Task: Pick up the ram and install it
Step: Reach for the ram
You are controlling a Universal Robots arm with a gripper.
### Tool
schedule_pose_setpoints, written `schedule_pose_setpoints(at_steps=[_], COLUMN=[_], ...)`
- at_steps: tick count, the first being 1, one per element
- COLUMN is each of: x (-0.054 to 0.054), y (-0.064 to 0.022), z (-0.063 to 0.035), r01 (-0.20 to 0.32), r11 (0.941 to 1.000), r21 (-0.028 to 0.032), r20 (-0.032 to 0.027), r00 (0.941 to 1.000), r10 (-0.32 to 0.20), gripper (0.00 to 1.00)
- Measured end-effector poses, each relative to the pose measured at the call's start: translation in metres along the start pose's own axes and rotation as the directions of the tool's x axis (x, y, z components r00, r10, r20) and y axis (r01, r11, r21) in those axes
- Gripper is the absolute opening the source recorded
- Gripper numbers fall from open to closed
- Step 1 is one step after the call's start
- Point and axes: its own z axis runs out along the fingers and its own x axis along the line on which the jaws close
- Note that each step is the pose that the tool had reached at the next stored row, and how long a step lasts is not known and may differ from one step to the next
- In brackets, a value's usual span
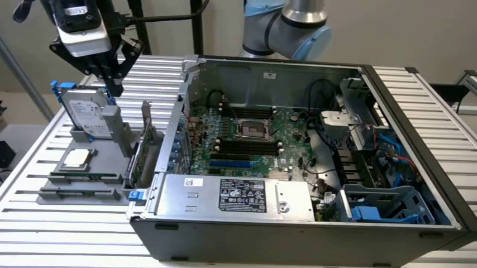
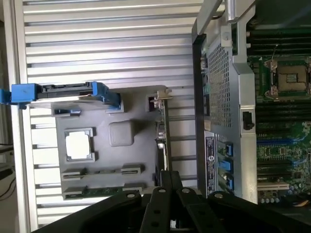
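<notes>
1. Pincer. The pincer [image 1: 115, 84] [image 2: 167, 180] hangs above the far end of the grey holder [image 1: 108, 167] [image 2: 141, 145], at the exterior view's left. Its fingers are closed together, tip to tip, and nothing is gripped between them. It is clear of every part below it. In the wrist view the fingertips overlap one end of the expansion card [image 1: 145, 148] [image 2: 163, 131].

2. Ram. The ram [image 1: 80, 191] [image 2: 99, 191] lies flat in the nearest slot of the holder, at the end farthest from the hard drive [image 1: 86, 111] [image 2: 63, 92]. It shows as a thin strip with green along its length. The pincer is well apart from it.

3. Holder contents. The hard drive stands upright in a blue carrier at the far end. The square silver processor chip [image 1: 77, 159] [image 2: 79, 144] sits in its recess between the drive and the ram. The expansion card stands on edge along the holder's side, next to the computer case [image 1: 298, 237].

4. Computer case. The case lies open on the slatted surface [image 1: 75, 234] [image 2: 112, 43], just beside the holder on the exterior view's right. The motherboard [image 1: 257, 131] is exposed, with dark memory slots [image 1: 246, 146] near its middle. The power supply [image 1: 231, 195] [image 2: 221, 73] sits at the near side.
</notes>
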Motion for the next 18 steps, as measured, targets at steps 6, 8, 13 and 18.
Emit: schedule_pose_setpoints(at_steps=[6,8,13,18], x=[0.027,0.036,0.058,0.081], y=[-0.0068,-0.0091,-0.0149,-0.0214], z=[0.0007,0.0010,0.0021,0.0036], r01=[0.000,0.000,0.000,0.000], r11=[1.0000,1.0000,1.0000,1.0000], r21=[0.0001,0.0002,0.0001,0.0001], r20=[-0.0009,-0.0012,-0.0015,-0.0021], r00=[1.0000,1.0000,1.0000,1.0000], r10=[0.000,0.000,0.000,0.000], gripper=[0.11,0.11,0.11,0.11])
